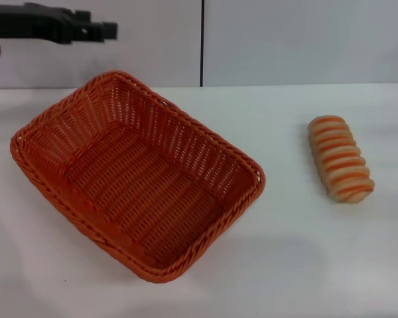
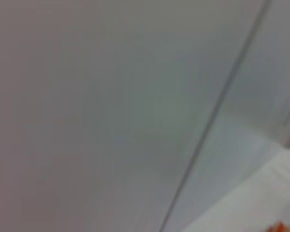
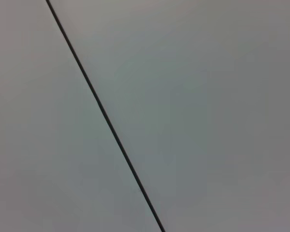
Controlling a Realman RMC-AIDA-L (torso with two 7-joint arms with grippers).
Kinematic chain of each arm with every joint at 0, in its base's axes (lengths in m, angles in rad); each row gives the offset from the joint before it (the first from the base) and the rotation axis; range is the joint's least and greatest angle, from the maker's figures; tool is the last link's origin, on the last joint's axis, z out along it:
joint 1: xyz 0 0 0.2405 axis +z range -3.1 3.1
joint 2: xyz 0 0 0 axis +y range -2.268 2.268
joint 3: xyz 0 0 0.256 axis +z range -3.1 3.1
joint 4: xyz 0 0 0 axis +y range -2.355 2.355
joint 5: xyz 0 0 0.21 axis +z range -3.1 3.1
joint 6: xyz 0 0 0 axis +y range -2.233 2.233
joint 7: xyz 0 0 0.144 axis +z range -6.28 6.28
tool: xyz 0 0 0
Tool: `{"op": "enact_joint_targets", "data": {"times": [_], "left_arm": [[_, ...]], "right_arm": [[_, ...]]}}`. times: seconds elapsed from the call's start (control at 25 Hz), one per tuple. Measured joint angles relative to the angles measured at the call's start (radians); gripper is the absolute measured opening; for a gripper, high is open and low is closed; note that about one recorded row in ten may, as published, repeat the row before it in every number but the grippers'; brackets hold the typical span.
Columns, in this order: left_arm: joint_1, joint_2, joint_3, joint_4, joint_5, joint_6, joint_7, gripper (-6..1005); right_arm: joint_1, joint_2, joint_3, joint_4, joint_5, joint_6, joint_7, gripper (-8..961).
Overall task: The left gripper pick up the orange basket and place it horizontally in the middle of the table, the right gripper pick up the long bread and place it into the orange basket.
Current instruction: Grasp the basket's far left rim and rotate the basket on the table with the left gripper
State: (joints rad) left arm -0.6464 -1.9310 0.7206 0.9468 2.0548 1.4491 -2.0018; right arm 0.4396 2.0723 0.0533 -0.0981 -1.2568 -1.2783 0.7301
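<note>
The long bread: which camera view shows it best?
The head view: the long bread lies whole on the table, apart from the orange basket. Neither wrist view shows the bread at all.

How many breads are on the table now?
1. The long bread lies on the table, at the robot's right of the orange basket, apart from it. None shows inside the basket.

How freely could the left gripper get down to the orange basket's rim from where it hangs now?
Probably freely: the left gripper hangs raised beyond the orange basket, whose far rim lies just below it. Nothing stands between them, and the long bread lies well off on the table.
</note>
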Motion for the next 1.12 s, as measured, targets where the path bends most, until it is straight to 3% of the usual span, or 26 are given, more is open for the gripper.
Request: {"op": "enact_joint_targets", "data": {"times": [0.04,0.08,0.32,0.36,0.44,0.96,1.12], "left_arm": [[0.000,0.000,0.000,0.000,0.000,0.000,0.000,753],[-0.026,-0.027,0.050,0.016,0.075,-0.004,0.001,753],[-0.061,-0.050,0.083,0.005,0.174,-0.023,-0.009,754],[-0.080,-0.073,0.085,0.003,0.254,-0.057,-0.018,754],[-0.085,-0.081,0.087,0.003,0.281,-0.074,-0.022,754],[-0.075,-0.079,0.087,-0.018,0.345,-0.128,-0.024,731],[-0.076,-0.089,0.089,-0.021,0.383,-0.162,-0.040,717]], "right_arm": [[0.000,0.000,0.000,0.000,0.000,0.003,0.000,700],[0.000,0.000,-0.001,0.000,-0.001,0.006,0.000,701],[-0.001,0.000,-0.008,0.010,-0.004,0.008,0.000,701],[-0.001,0.000,-0.008,0.010,-0.004,0.008,0.000,701],[0.002,-0.001,-0.017,0.010,-0.005,0.011,0.000,701],[-0.001,-0.002,-0.038,0.007,-0.006,0.021,-0.001,700],[-0.001,-0.002,-0.044,0.010,-0.006,0.020,-0.001,700]]}}
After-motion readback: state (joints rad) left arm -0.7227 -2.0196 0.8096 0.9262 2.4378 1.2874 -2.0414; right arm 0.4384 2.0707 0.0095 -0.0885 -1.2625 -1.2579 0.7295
